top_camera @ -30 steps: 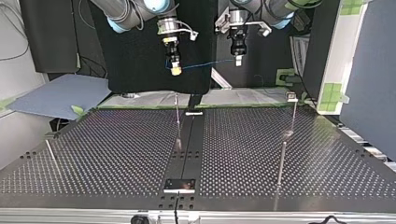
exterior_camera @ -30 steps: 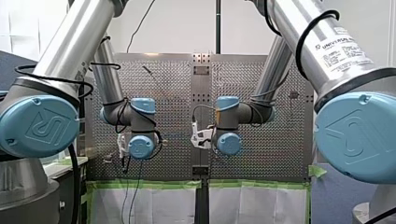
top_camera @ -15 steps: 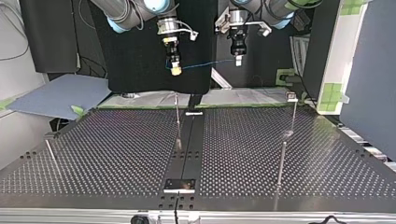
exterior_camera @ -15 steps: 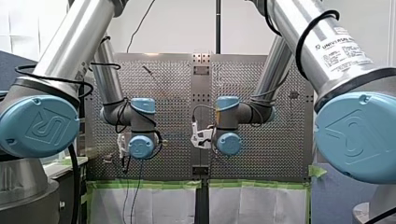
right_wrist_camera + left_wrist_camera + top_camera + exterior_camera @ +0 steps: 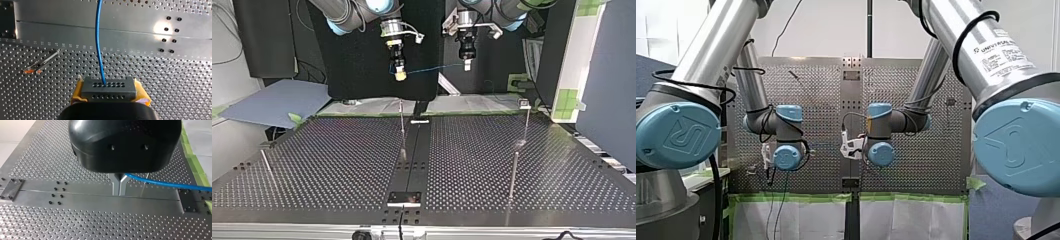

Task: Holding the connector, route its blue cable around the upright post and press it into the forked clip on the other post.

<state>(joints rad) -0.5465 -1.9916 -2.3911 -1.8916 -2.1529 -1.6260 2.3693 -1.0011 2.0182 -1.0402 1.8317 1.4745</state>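
In the right wrist view a grey connector [image 5: 109,92] sits between yellow pads [image 5: 77,92]; my right gripper [image 5: 109,86] is shut on it. The blue cable [image 5: 98,37] leaves the connector and runs ahead over the plate. My left gripper [image 5: 120,191] has its metal fingers shut on the blue cable [image 5: 162,184], which trails off to one side. In the top view my right gripper [image 5: 400,75] and my left gripper [image 5: 467,65] hang high behind the table, with the cable [image 5: 432,68] stretched between them. An upright post [image 5: 402,130] stands mid-table. A post with a clip on top [image 5: 524,104] stands at that view's right.
A taller plain post [image 5: 513,172] stands near the front at the top view's right, and a leaning pin [image 5: 266,165] at its left. A dark centre rail [image 5: 414,160] with a small plate [image 5: 404,198] divides the perforated table [image 5: 337,165]. Under my right gripper a thin post [image 5: 41,63] shows.
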